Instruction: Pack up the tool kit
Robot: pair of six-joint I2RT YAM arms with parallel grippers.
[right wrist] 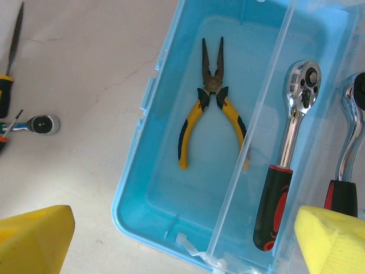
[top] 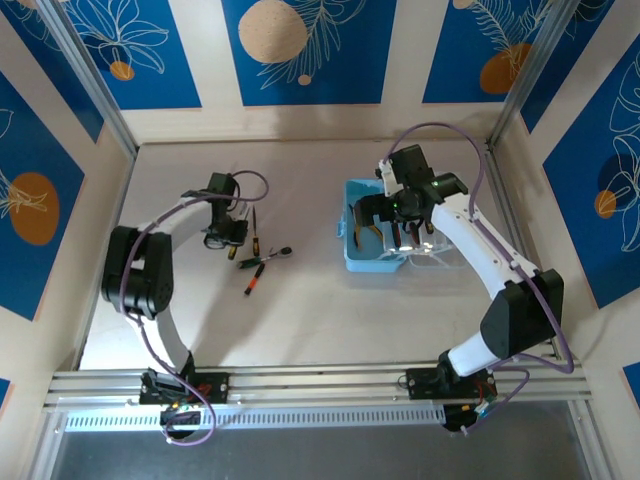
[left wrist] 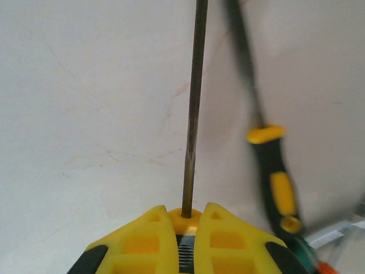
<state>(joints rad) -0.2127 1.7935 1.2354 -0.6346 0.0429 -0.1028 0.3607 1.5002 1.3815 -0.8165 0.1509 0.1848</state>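
The light-blue case [top: 352, 258] stands open on the right half of the table [top: 320, 330], and this is where every tool must end. Inside it the yellow-handled pliers [right wrist: 211, 108] lie flat on the blue floor, so that room is left beside them. On the other side of a clear edge [right wrist: 244, 154], which I take for part of the lid, a ratchet wrench [right wrist: 288, 160] with a red-and-black handle lies along the case. A second chrome wrench [right wrist: 349, 131] is just beside it, and I cannot tell whether these two rest in the case or under the clear plastic. The right claw [right wrist: 183, 225] hangs above the case, released wide with nothing between its jaws. I judge that it is placed there to take a screwdriver from the left claw and carry it into the case. The rest of the kit is on the left part of the table, well apart from the case: a small ratchet [right wrist: 43, 123] and some screwdrivers. There the left claw [left wrist: 185, 218] is clenched on one screwdriver [left wrist: 193, 114], where the thin shaft meets the handle, with the shaft pointing straight away from the wrist. Such a hold should keep the tool from swinging when carried. Whether it is already off the table I cannot say. A second screwdriver [left wrist: 276, 182] with a yellow-and-black handle lies just beside it, untouched. By my estimate the packing is about half done.
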